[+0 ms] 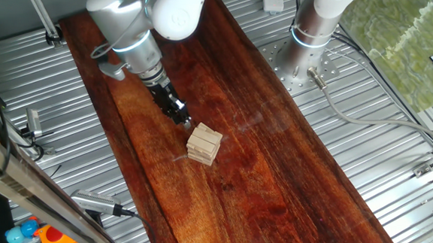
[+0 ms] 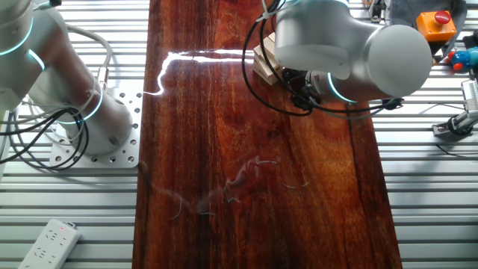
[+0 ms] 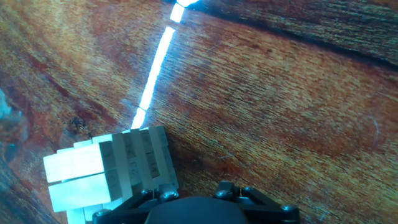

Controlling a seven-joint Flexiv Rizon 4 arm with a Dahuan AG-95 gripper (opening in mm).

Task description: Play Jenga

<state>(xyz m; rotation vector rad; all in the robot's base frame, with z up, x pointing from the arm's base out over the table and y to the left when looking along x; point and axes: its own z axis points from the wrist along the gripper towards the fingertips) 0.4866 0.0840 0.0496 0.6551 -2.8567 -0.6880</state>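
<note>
Gripper (image 1: 185,123) tips sit right at the upper corner of the Jenga stack (image 1: 204,145), touching it or just short of it; the fingers look drawn close together, but none of the views shows clearly whether they are shut, so I cannot tell.

One stack is in view. It stands upright on the dark wood board (image 1: 273,178), near the board's middle in one fixed view, and is made of pale blocks laid in crossed layers. In that view about four layers can be made out, though the exact number of blocks is too small to count. Its top layer's blocks run with their long axis from upper left to lower right in the picture, at a slant to the board's grain. In the hand view the stack (image 3: 112,174) lies at the lower left, just beside the gripper body (image 3: 199,208); the top shows two bright blocks side by side at the left, with the stack's layered side to their right. In the other fixed view only a corner of the stack (image 2: 263,61) peeks out from behind the arm (image 2: 351,52).

A second robot base (image 1: 312,37) stands on the ribbed metal table (image 1: 395,162) beside the board. One white power strip (image 2: 48,243) lies on the table well apart from the stack.
</note>
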